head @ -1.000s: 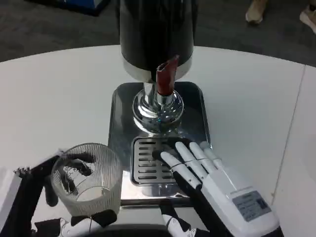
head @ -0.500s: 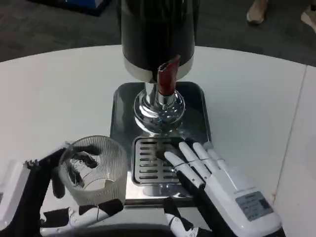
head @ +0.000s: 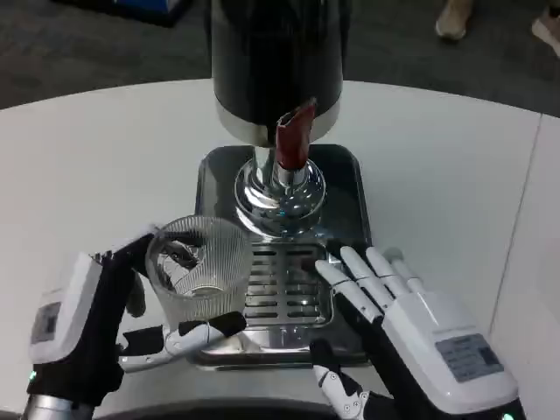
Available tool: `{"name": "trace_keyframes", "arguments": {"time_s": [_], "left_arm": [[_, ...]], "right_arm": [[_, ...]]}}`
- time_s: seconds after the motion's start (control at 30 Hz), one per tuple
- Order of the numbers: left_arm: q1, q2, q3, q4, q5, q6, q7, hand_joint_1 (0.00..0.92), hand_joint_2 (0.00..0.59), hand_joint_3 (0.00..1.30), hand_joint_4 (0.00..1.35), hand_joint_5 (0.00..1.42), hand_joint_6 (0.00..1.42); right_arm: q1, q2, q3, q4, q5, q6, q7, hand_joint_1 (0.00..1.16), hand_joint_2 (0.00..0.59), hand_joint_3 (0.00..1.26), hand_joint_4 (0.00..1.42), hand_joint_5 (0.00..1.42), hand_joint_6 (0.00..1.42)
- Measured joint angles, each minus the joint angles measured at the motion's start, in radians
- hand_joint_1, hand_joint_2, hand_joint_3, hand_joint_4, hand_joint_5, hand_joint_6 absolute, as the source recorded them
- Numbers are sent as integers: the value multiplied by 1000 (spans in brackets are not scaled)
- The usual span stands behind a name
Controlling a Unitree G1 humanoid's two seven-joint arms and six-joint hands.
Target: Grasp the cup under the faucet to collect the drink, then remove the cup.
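Lower left of the frame, the left hand (head: 105,324) grips a ribbed clear glass cup (head: 199,269), fingers wrapped around its sides. The cup sits at the left edge of the slotted drip grate (head: 284,284), left of and below the red faucet lever (head: 293,136) on the black dispenser (head: 276,61). Lower right, the right hand (head: 398,311) lies with fingers apart and straight, holding nothing, fingertips (head: 337,273) over the grate's right edge.
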Motion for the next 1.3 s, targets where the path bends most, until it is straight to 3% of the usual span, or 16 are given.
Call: {"name": "trace_keyframes", "arguments": {"time_s": [0.47, 0.77, 1.1, 1.23, 1.3], "left_arm": [[-228, -14, -159, 255, 116, 80, 209, 565, 189, 927, 1030, 1170, 1141], [-369, -40, -253, 435, 122, 130, 308, 567, 189, 935, 1030, 1182, 1087], [-453, -60, -343, 526, 122, 137, 372, 570, 181, 947, 1043, 1195, 1067], [-457, -60, -361, 535, 122, 138, 395, 574, 176, 949, 985, 1116, 950], [-457, -58, -369, 536, 122, 141, 404, 564, 166, 875, 882, 1026, 810]], "right_arm": [[66, 20, -15, -47, -14, 15, 9, 352, 563, 126, 31, 0, 0], [98, 26, -22, -72, -13, 23, 10, 357, 563, 128, 42, 0, 14], [110, 50, -21, -73, -14, 33, 10, 361, 563, 136, 54, 2, 38], [118, 58, -22, -78, -15, 34, 10, 361, 563, 136, 54, 3, 42], [123, 60, -23, -78, -15, 34, 10, 362, 563, 136, 54, 3, 43]]}}
